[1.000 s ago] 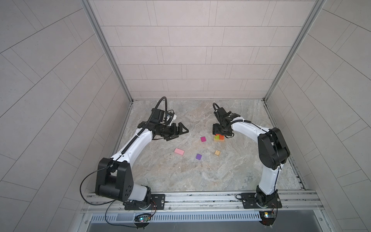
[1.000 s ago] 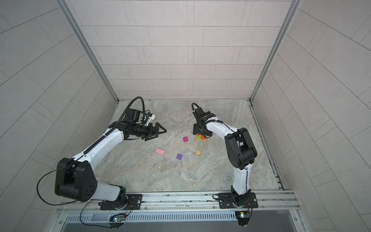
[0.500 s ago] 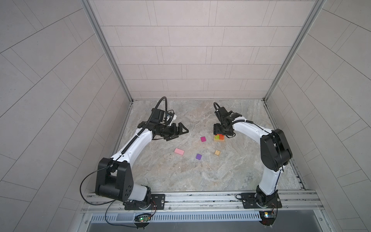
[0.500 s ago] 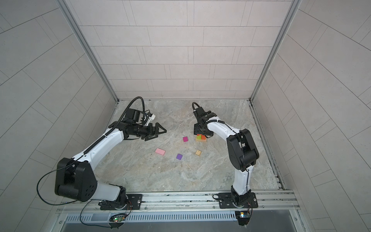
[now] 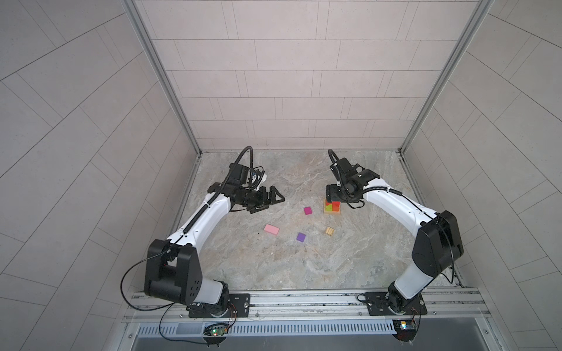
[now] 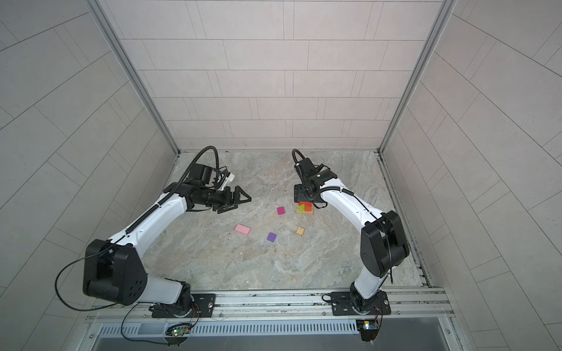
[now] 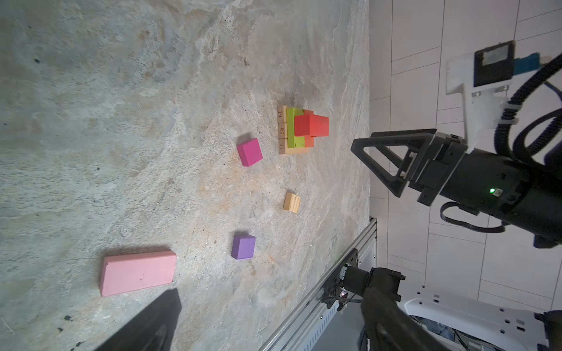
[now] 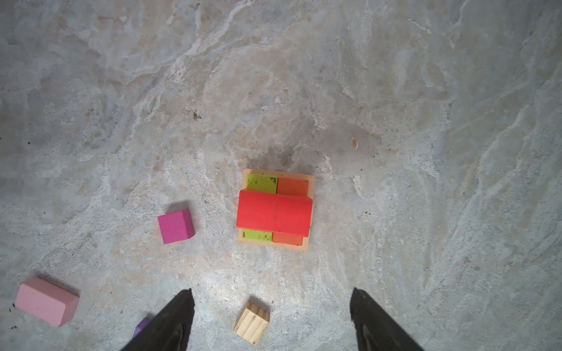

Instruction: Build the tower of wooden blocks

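The wood block tower (image 5: 332, 207) (image 6: 304, 208) stands at the back right: tan bars below, a lime green and an orange rectangle side by side, a red block (image 8: 275, 216) (image 7: 311, 125) across the top. My right gripper (image 8: 271, 291) hangs straight above it, open and empty, clear of the red block; one of its fingers (image 7: 380, 164) shows in the left wrist view. On the floor lie a magenta cube (image 5: 307, 210) (image 8: 176, 226), a purple cube (image 5: 301, 237) (image 7: 243, 246), a pink rectangle (image 5: 271, 229) (image 7: 138, 273) and a small tan block (image 5: 329, 231) (image 8: 251, 326). My left gripper (image 5: 273, 201) (image 6: 241, 201) hovers open and empty at the left, well away from the blocks.
Tiled walls close in the marble floor (image 5: 273, 264) on three sides. An aluminium rail (image 5: 304, 301) carrying both arm bases runs along the front edge. The loose blocks lie between the two arms, in front of and left of the tower.
The right arm's elbow has swung outward to the right while its gripper stays above the tower, jaws a touch wider. The left arm has not moved.
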